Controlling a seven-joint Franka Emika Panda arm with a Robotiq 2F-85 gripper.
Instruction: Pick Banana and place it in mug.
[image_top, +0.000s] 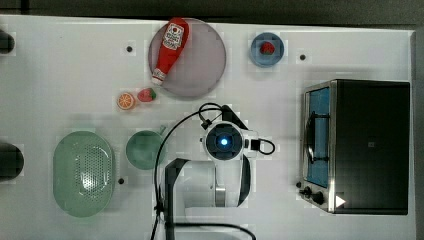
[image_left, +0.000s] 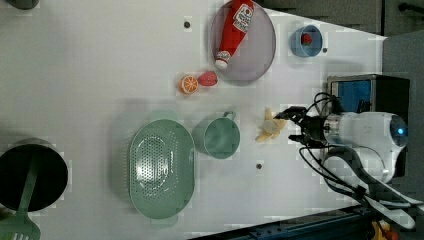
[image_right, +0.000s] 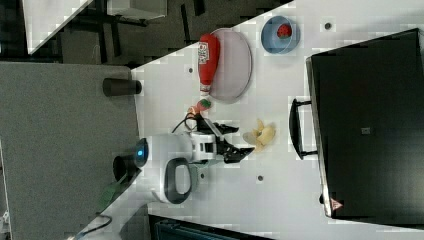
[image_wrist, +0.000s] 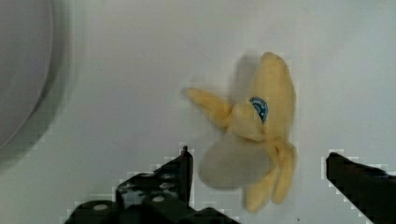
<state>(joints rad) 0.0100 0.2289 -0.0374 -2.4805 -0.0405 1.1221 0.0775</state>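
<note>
The pale yellow banana (image_left: 271, 127), partly peeled with a blue sticker, lies on the white table (image_left: 100, 75) just to the left view's right of the teal mug (image_left: 217, 137). My gripper (image_left: 293, 125) hangs open above the banana, one finger to each side of its peeled end. In the wrist view the banana (image_wrist: 261, 135) lies between the two black fingertips (image_wrist: 182, 168), which are apart from it. The right view also has the open gripper (image_right: 242, 140) above the banana (image_right: 262, 135). From the top view the mug (image_top: 145, 149) stands upright and empty, left of my arm (image_top: 225, 141).
A pale green perforated basket (image_top: 84, 172) sits left of the mug. A ketchup bottle (image_top: 170, 47) lies on a grey plate (image_top: 200, 65); an orange slice (image_top: 126, 101) and a strawberry (image_top: 146, 94) lie near it. A blue dish (image_top: 267, 49) and a toaster oven (image_top: 360, 145) stand at the top view's right.
</note>
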